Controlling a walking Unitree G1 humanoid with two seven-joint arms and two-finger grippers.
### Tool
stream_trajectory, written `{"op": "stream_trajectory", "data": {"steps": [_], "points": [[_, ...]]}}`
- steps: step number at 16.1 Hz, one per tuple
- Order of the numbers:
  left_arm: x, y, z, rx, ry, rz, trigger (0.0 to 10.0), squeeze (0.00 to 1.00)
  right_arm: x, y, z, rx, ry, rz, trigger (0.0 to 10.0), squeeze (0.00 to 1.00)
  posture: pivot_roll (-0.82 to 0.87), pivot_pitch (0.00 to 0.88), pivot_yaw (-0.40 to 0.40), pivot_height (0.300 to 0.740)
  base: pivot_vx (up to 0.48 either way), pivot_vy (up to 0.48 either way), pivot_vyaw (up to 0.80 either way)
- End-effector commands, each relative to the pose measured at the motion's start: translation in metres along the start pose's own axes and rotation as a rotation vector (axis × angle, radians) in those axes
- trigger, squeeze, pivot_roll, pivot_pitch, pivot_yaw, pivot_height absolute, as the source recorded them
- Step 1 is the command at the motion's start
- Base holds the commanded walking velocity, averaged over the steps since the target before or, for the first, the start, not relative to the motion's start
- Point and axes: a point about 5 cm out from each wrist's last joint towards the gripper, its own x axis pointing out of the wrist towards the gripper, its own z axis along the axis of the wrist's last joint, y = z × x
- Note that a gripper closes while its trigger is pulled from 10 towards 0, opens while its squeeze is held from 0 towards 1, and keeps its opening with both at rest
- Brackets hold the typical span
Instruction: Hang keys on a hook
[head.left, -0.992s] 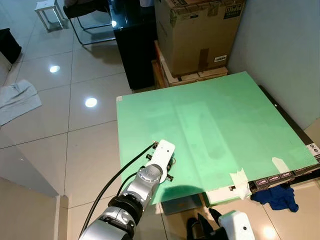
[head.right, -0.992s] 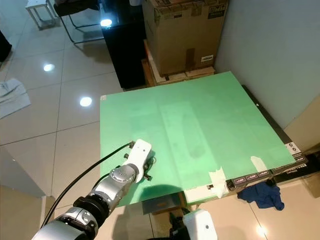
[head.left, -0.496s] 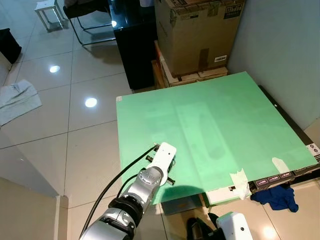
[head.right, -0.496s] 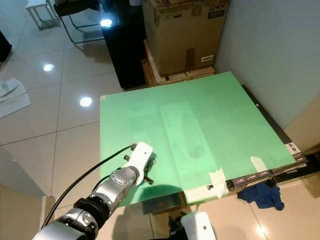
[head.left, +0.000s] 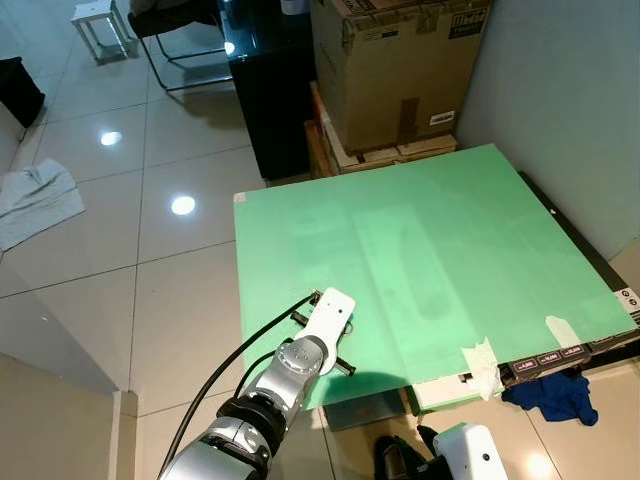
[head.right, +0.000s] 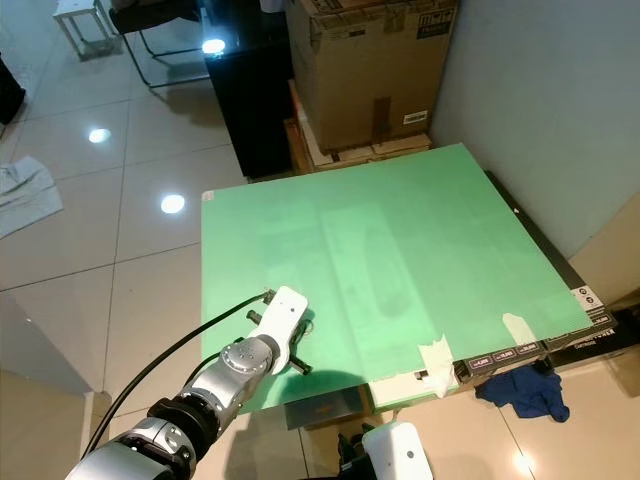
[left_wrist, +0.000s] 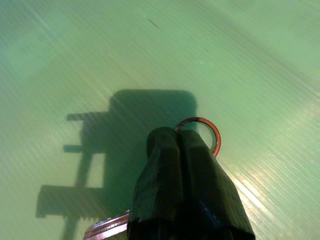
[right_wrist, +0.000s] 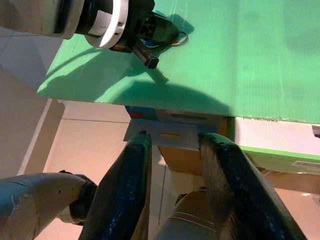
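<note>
Left gripper (left_wrist: 177, 142) is clamped on the keys (left_wrist: 202, 131) at the green board's (head.left: 450, 230) near left corner; ring pokes past the fingertips. Right gripper (right_wrist: 172, 142) is spread, empty. No hook is seen.

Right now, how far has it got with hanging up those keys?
Early on. Done: the left end effector has its fingers pinched shut on the key ring, low over the green board. In hand: keeping that grip; the keys barely peek out beside the fingers. Left: carrying them to a hook and hanging them. The right end effector hangs open below the board's edge.
</note>
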Motion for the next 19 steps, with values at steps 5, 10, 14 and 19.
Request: {"op": "stream_trajectory", "data": {"steps": [5,10,14,19], "points": [[0.000,-0.012,-0.003,-0.100,-0.014,-0.078,0.0,0.00,0.002,-0.003,-0.006,0.006,0.025,-0.001,10.0,0.00,-0.35,0.209,0.100,0.740,0.000,0.000,0.00],[-0.006,0.032,0.025,-0.195,-0.150,-0.036,0.0,0.00,0.023,-0.020,-0.001,-0.017,-0.012,-0.011,10.0,0.00,-0.31,0.133,0.082,0.740,0.000,0.000,0.00],[-0.012,0.051,0.032,-0.347,-0.232,-0.028,0.0,0.00,0.045,-0.035,0.009,-0.062,-0.064,-0.014,10.0,0.00,-0.29,0.037,0.076,0.740,0.000,0.000,0.00],[-0.029,0.088,0.048,-0.532,-0.415,0.011,0.0,0.00,0.075,-0.063,0.029,-0.044,-0.158,-0.082,10.0,0.00,-0.25,0.000,0.081,0.740,0.000,0.000,0.00]]}}
